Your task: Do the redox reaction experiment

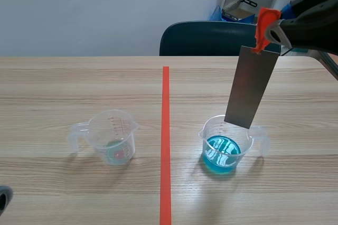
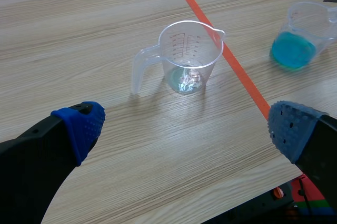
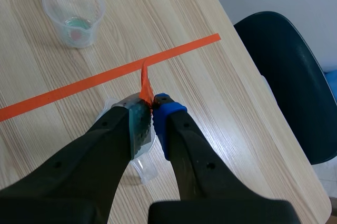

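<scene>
**Strip hangs over the blue beaker, not yet in the liquid**

Scene view: the right gripper [image 1: 275, 30] is clamped on the orange-taped top of the metal strip [image 1: 251, 87]. The strip's long axis runs steeply down and slightly toward the tape line [image 1: 166, 130]. Its lower edge sits at the rim of the blue beaker [image 1: 224, 148], below and to the left of the gripper and clear of the liquid. I cannot tell whether the edge is inside the rim or just above it. The right arm is plainly the nearer one. The near-empty beaker [image 1: 113, 138] stands well apart, across the line.

Left wrist view: the left gripper [image 2: 187, 126] is spread wide and holds nothing. The near-empty beaker [image 2: 189, 56] lies ahead of it, and the blue beaker [image 2: 300, 40] is cut off.

Right wrist view: the right gripper [image 3: 152, 109] pinches the orange tab [image 3: 145, 84]. The fingers hide the strip and most of the blue beaker [image 3: 145, 169].
</scene>
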`<control>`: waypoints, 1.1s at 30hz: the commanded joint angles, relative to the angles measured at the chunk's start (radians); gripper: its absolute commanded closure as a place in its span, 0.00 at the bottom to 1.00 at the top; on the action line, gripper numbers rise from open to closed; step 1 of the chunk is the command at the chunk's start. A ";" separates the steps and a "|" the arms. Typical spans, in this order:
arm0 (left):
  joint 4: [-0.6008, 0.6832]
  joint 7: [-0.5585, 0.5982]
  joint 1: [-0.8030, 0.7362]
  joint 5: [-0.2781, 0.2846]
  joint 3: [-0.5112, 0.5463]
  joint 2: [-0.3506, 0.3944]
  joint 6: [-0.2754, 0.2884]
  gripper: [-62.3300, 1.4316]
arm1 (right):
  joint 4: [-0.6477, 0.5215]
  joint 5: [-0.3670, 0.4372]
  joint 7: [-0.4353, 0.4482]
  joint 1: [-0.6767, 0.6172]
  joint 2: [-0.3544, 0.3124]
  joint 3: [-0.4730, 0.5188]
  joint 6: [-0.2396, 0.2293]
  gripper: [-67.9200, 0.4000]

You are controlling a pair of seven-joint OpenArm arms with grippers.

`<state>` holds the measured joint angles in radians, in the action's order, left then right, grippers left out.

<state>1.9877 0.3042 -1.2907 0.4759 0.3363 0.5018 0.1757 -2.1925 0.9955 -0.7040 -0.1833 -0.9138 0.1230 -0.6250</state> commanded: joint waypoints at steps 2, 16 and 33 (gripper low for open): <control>0.017 0.013 -0.003 0.003 0.001 -0.003 0.002 0.00 | 0.000 0.004 0.015 0.014 -0.006 0.007 0.003 0.98; 0.017 0.013 -0.003 0.003 0.001 -0.003 0.002 0.00 | 0.000 0.004 0.015 0.014 -0.006 0.007 0.003 0.98; 0.016 0.027 0.039 0.003 -0.001 -0.005 0.019 0.00 | 0.000 0.004 0.015 0.014 -0.006 0.007 0.003 0.98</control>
<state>1.9877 0.3214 -1.2648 0.4763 0.3363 0.5014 0.1844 -2.1925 0.9955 -0.7040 -0.1833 -0.9138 0.1230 -0.6250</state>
